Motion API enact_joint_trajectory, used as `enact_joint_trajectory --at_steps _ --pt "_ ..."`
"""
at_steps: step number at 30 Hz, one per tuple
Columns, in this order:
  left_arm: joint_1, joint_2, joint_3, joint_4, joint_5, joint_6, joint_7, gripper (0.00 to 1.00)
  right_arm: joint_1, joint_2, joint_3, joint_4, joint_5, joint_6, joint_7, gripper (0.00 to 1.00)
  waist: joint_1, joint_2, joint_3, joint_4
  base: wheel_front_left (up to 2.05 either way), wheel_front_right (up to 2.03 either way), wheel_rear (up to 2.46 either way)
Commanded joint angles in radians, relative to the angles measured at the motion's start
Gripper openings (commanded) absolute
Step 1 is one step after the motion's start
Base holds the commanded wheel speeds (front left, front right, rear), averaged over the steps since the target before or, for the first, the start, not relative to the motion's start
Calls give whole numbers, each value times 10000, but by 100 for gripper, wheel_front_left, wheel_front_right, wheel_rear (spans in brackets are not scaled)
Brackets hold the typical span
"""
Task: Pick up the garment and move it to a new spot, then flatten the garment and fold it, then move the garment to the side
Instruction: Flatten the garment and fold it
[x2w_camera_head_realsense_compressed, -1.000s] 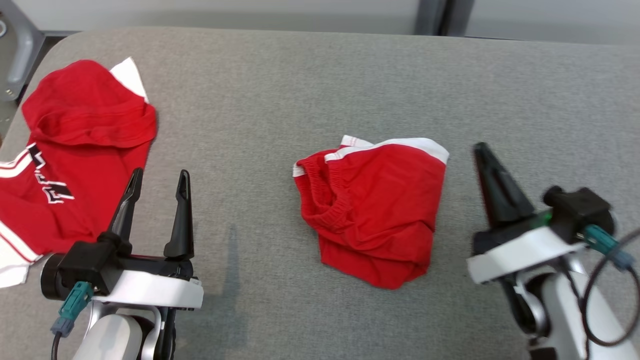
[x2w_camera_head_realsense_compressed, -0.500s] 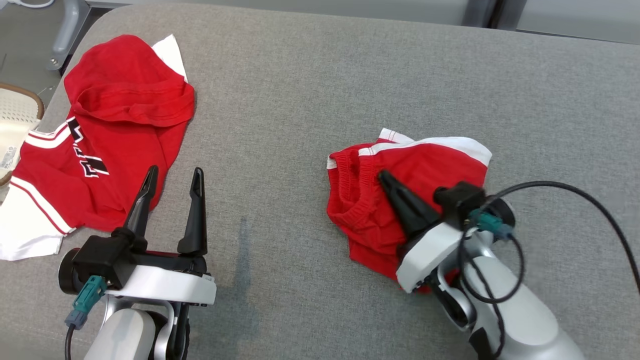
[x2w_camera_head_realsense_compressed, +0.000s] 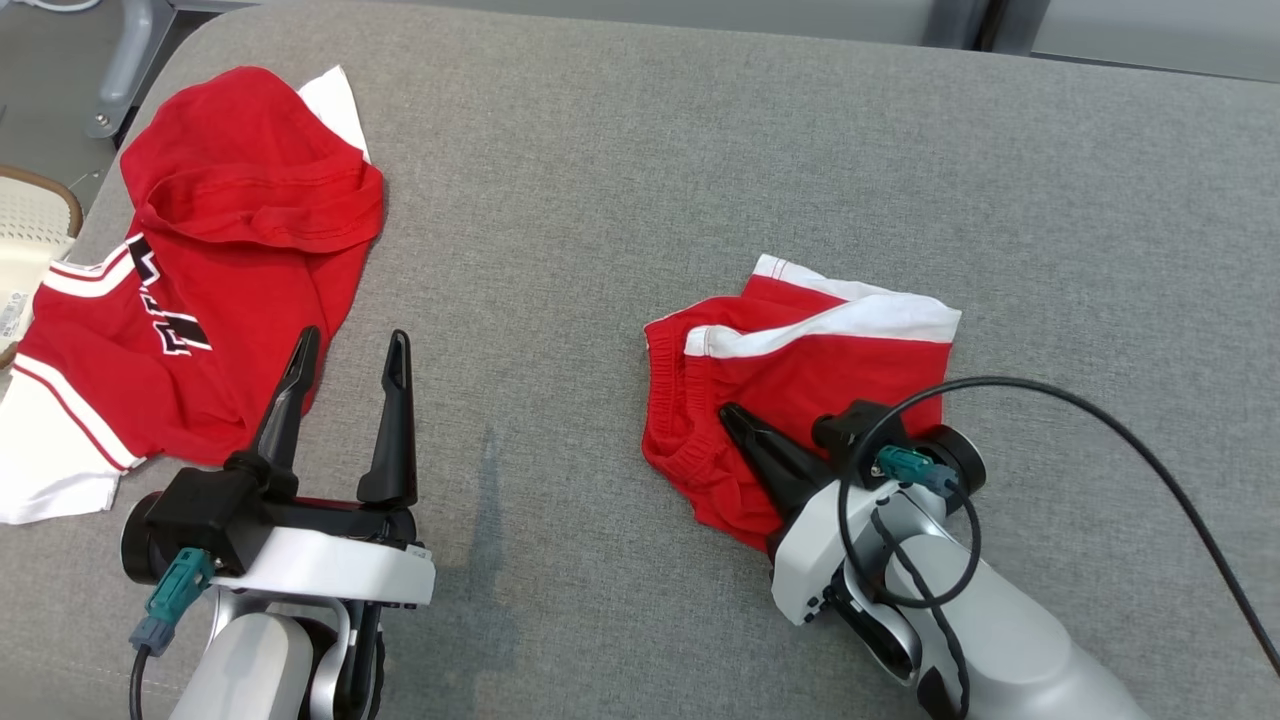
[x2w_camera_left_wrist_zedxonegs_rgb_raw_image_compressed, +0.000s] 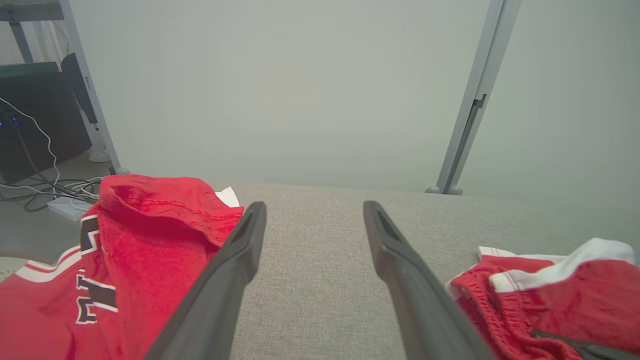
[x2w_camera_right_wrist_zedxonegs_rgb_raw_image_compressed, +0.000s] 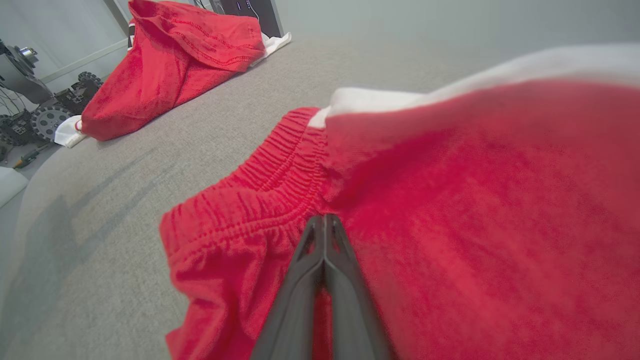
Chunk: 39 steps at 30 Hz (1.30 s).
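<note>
The right hand (x2w_camera_head_realsense_compressed: 735, 420) was pressed shut on the red shorts (x2w_camera_head_realsense_compressed: 800, 390) near the waistband, whether gripping them or not I could not tell; a thin pinch could slip when lifted. The left hand (x2w_camera_head_realsense_compressed: 350, 355) stood apart.

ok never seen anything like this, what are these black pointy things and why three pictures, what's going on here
It is a two-armed robot at a grey padded table. The black pointy things are its gripper fingers. One picture comes from a camera on its head, looking down; the other two come from cameras on each wrist, looking along that arm's fingers.

The left gripper is open and holds nothing. The right gripper has its fingers closed together, tips at the elastic waistband of the red shorts with white trim. Whether cloth is pinched between them, I cannot tell.

A red jersey with white edging lies crumpled at the table's left end.
</note>
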Motion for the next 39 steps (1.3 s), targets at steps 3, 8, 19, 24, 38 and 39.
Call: enact_joint_trajectory --at_steps 3,8,19,24,38,39 --pt "-117 -45 98 15 160 -74 -32 100 -84 -120 -149 78 412 13 -183 0 0 0 -48 -65 0 0 0" --pt "131 -50 303 -57 154 -118 -33 100 218 -125 -1045 -775 954 13 -376 0 0 0 -218 -330 0 0 0" --pt "441 121 525 -172 228 -10 -32 100 1867 -617 -3840 -3390 236 14 -370 22 0 0 -570 -921 0 0 0" --pt "585 291 567 -252 225 16 23 100 2952 -663 -5454 -4652 -500 14 -113 100 0 0 -720 -1282 0 0 0" --pt "983 628 566 -446 226 144 279 100 5191 -343 -7675 -7499 -1448 14 1490 100 0 0 -1487 -2055 0 0 0" --pt "1042 635 562 -454 220 163 289 100 5303 -333 -7694 -7621 -1470 14 1571 100 0 0 -1570 -2094 0 0 0"
